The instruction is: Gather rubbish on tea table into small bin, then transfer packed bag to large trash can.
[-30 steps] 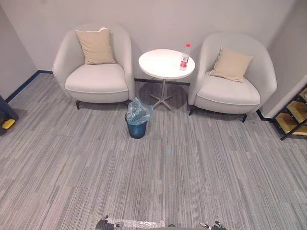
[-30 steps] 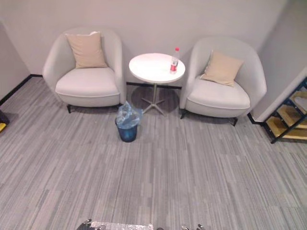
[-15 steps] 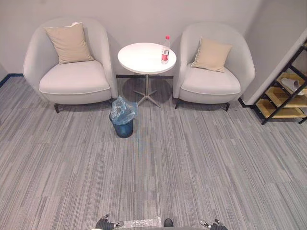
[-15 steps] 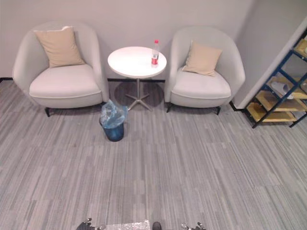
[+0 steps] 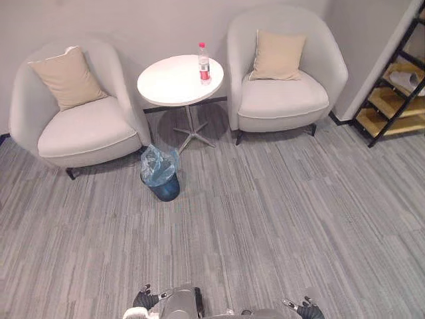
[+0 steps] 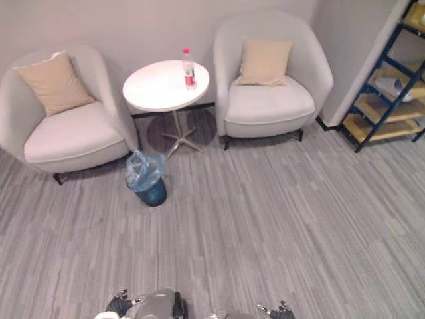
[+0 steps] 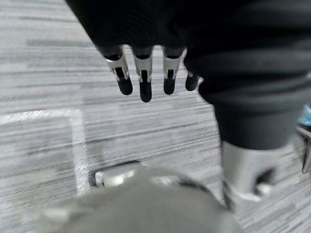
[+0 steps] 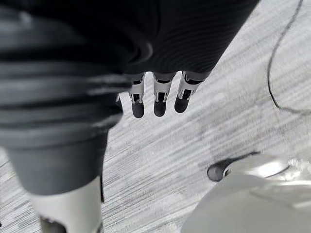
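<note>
Left armchair (image 5: 80,129) and right armchair (image 5: 282,100) flank the round white tea table (image 5: 169,83). Bag-lined small blue bin (image 5: 161,181) stands on the carpet by the table's foot. Red-capped bottle (image 5: 204,63) upright near the tabletop's far right edge. Left hand (image 7: 145,87), right hand (image 8: 158,99): fingers straight, empty, over carpet
</note>
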Controlling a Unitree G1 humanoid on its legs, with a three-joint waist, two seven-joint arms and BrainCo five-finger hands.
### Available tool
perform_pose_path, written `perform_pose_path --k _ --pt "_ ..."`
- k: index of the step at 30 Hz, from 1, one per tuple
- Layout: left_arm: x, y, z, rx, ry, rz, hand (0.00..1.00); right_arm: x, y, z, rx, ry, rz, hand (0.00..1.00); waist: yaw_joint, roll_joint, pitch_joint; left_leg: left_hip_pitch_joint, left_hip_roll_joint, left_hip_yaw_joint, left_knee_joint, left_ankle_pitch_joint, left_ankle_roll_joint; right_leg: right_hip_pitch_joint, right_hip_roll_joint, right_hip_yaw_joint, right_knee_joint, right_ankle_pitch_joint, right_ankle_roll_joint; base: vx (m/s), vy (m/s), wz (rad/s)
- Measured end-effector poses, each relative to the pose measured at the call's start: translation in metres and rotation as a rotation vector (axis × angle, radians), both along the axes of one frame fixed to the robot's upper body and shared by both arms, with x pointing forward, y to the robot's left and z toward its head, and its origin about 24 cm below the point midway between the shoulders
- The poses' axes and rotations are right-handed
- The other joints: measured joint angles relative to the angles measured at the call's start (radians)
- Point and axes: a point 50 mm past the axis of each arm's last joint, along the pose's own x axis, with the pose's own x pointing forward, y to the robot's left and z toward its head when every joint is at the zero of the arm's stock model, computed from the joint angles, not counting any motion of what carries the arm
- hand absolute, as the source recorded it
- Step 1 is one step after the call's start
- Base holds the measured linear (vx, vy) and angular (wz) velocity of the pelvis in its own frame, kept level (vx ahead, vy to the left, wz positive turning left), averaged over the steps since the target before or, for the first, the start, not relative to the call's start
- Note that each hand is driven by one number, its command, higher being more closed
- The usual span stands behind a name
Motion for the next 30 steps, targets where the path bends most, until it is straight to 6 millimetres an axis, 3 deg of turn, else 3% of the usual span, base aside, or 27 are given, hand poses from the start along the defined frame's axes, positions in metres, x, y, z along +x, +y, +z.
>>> perform_pose_path --k 1,4,5,6,8,9,10,12,15,17,18,19,21,22,23,25,28,30 --pt "-0.006 0.002 -0.001 0.001 0.018 0.010 0.00 0.001 0.002 -0.001 0.002 0.010 0.010 0.00 0.003 -0.005 -0.002 -0.007 -0.008 -0.002 0.028 0.033 0.045 0.001 -0.004 0.017 0.012 -0.015 0.008 0.44 0.283 -0.80" --pt "-0.008 0.014 0.001 0.028 0.023 0.015 0.00 0.005 0.015 -0.003 0.019 0.006 0.036 0.00 0.006 -0.057 -0.014 0.016 -0.036 0.064 0.053 -0.040 0.082 -0.051 -0.047 0.010 0.160 -0.018 0.037 0.46 0.208 -0.47" --pt "-0.008 0.014 0.001 0.028 0.024 0.016 0.00 0.005 0.015 -0.003 0.019 0.006 0.037 0.00 0.007 -0.059 -0.013 0.041 -0.038 0.085 0.049 -0.052 0.094 -0.080 -0.051 0.012 0.240 -0.011 0.055 0.66 0.264 -0.62" --pt "-0.008 0.013 0.000 0.027 0.027 0.015 0.00 0.006 0.014 -0.002 0.014 0.003 0.042 0.00 0.021 -0.060 -0.012 0.107 -0.043 0.110 0.019 -0.069 0.107 -0.155 -0.054 0.016 0.453 0.016 0.125 0.44 0.176 -0.49" --pt "-0.007 0.013 0.001 0.028 0.023 0.011 0.00 0.007 0.014 -0.001 0.009 -0.004 0.053 0.00 0.012 -0.058 -0.010 0.179 -0.056 0.112 -0.021 -0.076 0.110 -0.236 -0.062 -0.007 0.664 0.032 0.186 0.38 0.125 -0.28" --pt "-0.003 0.012 0.001 0.027 0.016 0.000 0.00 0.010 0.013 0.001 0.006 -0.023 0.060 0.00 0.007 -0.056 -0.008 0.243 -0.065 0.101 -0.057 -0.079 0.111 -0.289 -0.077 -0.070 0.793 0.015 0.163 0.39 0.082 0.00" --pt "0.000 0.010 0.002 0.024 0.008 -0.005 0.00 0.013 0.011 0.002 0.001 -0.034 0.066 0.00 -0.004 -0.043 -0.001 0.312 -0.066 0.098 -0.098 -0.079 0.111 -0.328 -0.101 -0.160 0.850 -0.011 0.117 0.38 0.062 0.08" --pt "0.005 0.008 0.002 0.020 -0.003 -0.011 0.00 0.015 0.009 0.003 -0.009 -0.042 0.082 0.00 -0.009 -0.035 0.003 0.380 -0.051 0.094 -0.131 -0.081 0.114 -0.367 -0.111 -0.247 0.811 -0.049 0.078 0.41 -0.023 0.09" --pt "0.011 0.004 0.003 0.003 -0.021 -0.013 0.00 0.020 0.007 0.005 -0.021 -0.041 0.111 0.00 -0.017 -0.022 0.003 0.403 -0.012 0.069 -0.132 -0.081 0.114 -0.432 -0.094 -0.309 0.619 -0.057 0.077 0.27 -0.095 0.19" --pt "0.014 -0.002 0.003 -0.013 -0.029 -0.015 0.00 0.021 0.005 0.006 -0.027 -0.050 0.113 0.00 -0.028 -0.007 0.007 0.424 0.025 0.041 -0.135 -0.096 0.090 -0.468 -0.061 -0.277 0.433 0.012 0.081 0.34 -0.236 0.36" --pt "0.014 -0.003 0.003 -0.014 -0.030 -0.020 0.00 0.020 0.005 0.005 -0.026 -0.048 0.115 0.00 -0.030 -0.011 0.004 0.437 0.031 0.034 -0.135 -0.108 0.071 -0.462 -0.049 -0.243 0.334 0.083 0.086 0.41 -0.341 0.45" --pt "0.015 -0.003 0.003 -0.014 -0.026 -0.021 0.00 0.013 0.008 0.003 -0.017 -0.031 0.115 0.00 -0.033 -0.036 -0.012 0.467 0.020 -0.011 -0.131 -0.158 0.015 -0.460 -0.052 -0.188 0.266 0.215 0.054 0.36 -0.286 0.33" --pt "0.015 -0.021 -0.001 -0.061 -0.016 -0.027 0.00 0.015 -0.004 0.005 -0.048 -0.026 0.124 0.00 -0.032 0.029 -0.016 0.474 0.077 -0.029 -0.114 -0.172 0.001 -0.456 -0.024 -0.231 0.309 0.200 0.038 0.33 -0.268 0.28" --pt "0.016 -0.035 -0.002 -0.101 -0.020 -0.030 0.00 0.013 -0.007 0.005 -0.055 -0.016 0.123 0.00 -0.040 0.036 -0.023 0.453 0.089 -0.047 -0.069 -0.172 -0.001 -0.440 -0.016 -0.242 0.292 0.160 0.026 0.29 -0.269 0.37" --pt "0.018 -0.042 -0.002 -0.123 -0.023 -0.031 0.00 0.013 -0.010 0.006 -0.060 -0.014 0.122 0.00 -0.040 0.061 -0.022 0.424 0.102 -0.064 0.000 -0.173 -0.006 -0.420 -0.005 -0.260 0.283 0.150 0.014 0.37 -0.390 0.45" --pt "0.022 -0.041 -0.001 -0.130 -0.041 -0.022 0.00 0.010 -0.009 0.004 -0.054 0.003 0.118 0.00 -0.039 0.052 -0.013 0.318 0.132 -0.089 0.271 -0.136 -0.069 -0.340 0.016 -0.275 0.241 0.116 -0.004 0.20 -0.244 0.30" --pt "0.027 -0.039 0.002 -0.132 -0.077 0.012 0.00 0.007 -0.008 0.003 -0.040 0.005 0.088 0.00 -0.020 0.046 -0.007 0.206 0.194 0.003 0.494 -0.147 -0.054 -0.228 0.043 -0.288 0.173 0.088 -0.018 0.19 -0.199 0.01" --pt "0.030 -0.039 0.004 -0.132 -0.095 0.010 0.00 0.008 -0.007 0.003 -0.035 0.000 0.080 0.00 -0.017 0.040 -0.004 0.150 0.191 0.058 0.464 -0.156 -0.037 -0.192 0.042 -0.295 0.134 0.086 -0.016 0.14 -0.092 0.07"
